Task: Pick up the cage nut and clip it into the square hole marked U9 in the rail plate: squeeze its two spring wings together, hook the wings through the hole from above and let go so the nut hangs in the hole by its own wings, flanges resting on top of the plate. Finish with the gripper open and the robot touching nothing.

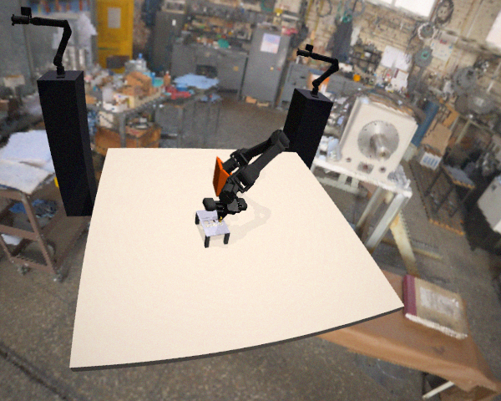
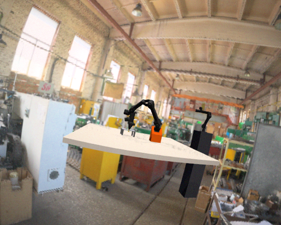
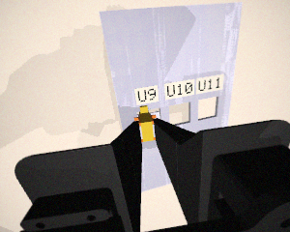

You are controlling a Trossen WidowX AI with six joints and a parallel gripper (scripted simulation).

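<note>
You have the fingers (image 1: pixel 220 215) (image 2: pixel 130 126) pinching the yellow cage nut (image 3: pixel 147 130), right at the U9 hole (image 3: pixel 155 114) of the rail plate (image 1: pixel 214 228) (image 3: pixel 159 53). Wrist view: nut covers most of that hole; cannot tell whether its wings are in. U10 hole (image 3: pixel 180 114) and U11 hole (image 3: pixel 208 107) lie open beside it, the nearer fingertip close to U10. Plate stands on short dark legs, well inside every edge of the surface (image 1: pixel 225 293) (image 2: pixel 126 145). Top view: your widest room runs from the plate toward the long near edge and the near right corner; tighter side is toward the orange block (image 1: pixel 219 176) (image 2: pixel 156 135), between the plate and the far edge.
</note>
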